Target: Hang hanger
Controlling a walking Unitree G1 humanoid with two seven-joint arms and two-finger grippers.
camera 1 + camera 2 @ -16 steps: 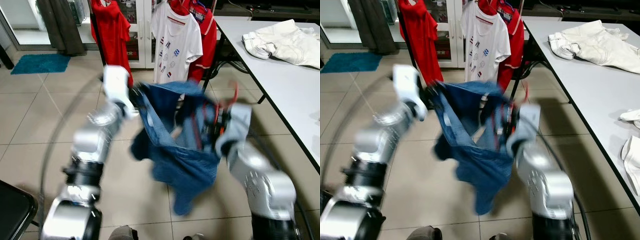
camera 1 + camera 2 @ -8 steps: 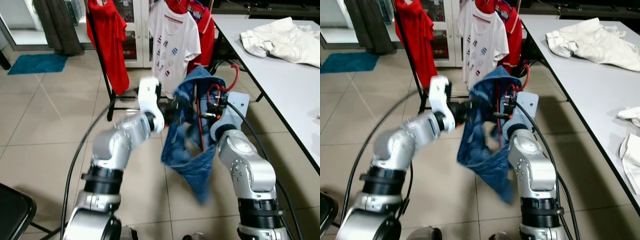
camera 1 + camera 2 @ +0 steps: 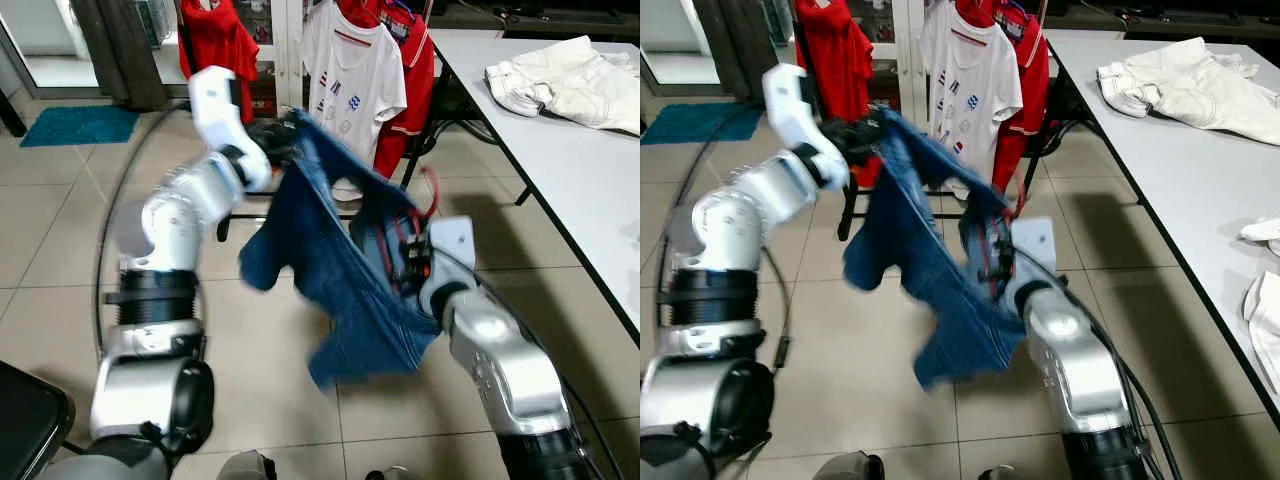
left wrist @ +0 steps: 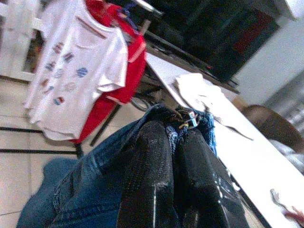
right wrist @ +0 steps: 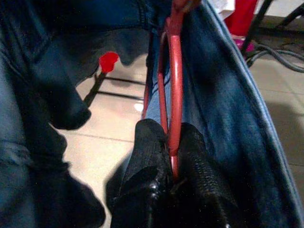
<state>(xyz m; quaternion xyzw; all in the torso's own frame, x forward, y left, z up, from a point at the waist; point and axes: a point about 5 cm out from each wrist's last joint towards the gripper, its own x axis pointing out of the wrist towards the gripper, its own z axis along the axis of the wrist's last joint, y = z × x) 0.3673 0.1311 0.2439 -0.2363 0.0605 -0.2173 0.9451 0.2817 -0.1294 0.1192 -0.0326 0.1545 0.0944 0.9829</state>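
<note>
A white printed T-shirt (image 3: pixel 352 85) hangs between two red shirts, one to its left (image 3: pixel 218 38) and one just behind its right edge (image 3: pixel 412 85). A crumpled white garment (image 3: pixel 560 85) lies on the white tabletop (image 3: pixel 570 190). A teal mat (image 3: pixel 80 127) lies on the tiled floor (image 3: pixel 50 250)

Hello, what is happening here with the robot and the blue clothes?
The robot holds a blue denim garment between its arms. The left gripper is shut on the cloth, raised toward the clothes rack. The right gripper is shut on a red hanger inside the garment. The hanger is not yet hung on the rack.
</note>
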